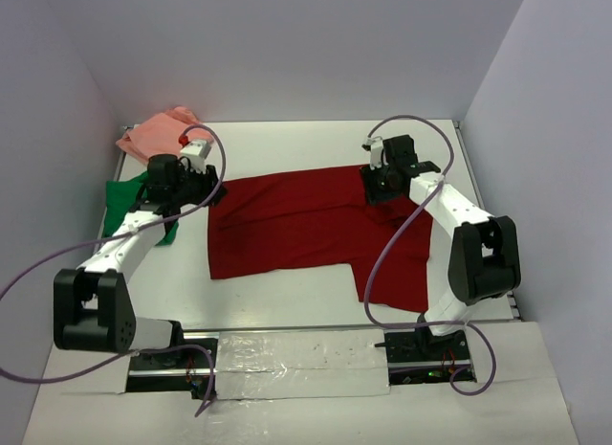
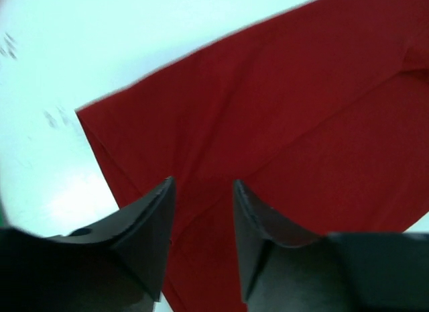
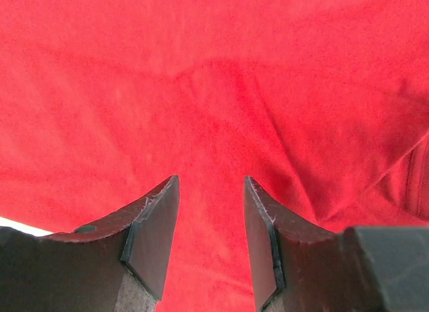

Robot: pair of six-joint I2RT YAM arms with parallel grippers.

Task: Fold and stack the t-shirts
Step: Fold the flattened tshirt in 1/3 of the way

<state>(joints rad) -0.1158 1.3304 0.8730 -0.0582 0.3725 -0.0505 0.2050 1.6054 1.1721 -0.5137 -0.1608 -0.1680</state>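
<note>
The dark red t-shirt lies spread flat at the centre of the white table, one sleeve extending toward the near right.

The left gripper is positioned over the shirt's far left corner. Its jaws are parted, with nothing between them.

The right gripper is positioned over the shirt's far right area. Its jaws are likewise parted and empty, with red cloth below.

The bright green t-shirt lies at the table's left edge, partly under the left arm. The salmon pink t-shirt lies bunched at the far left corner.
</note>
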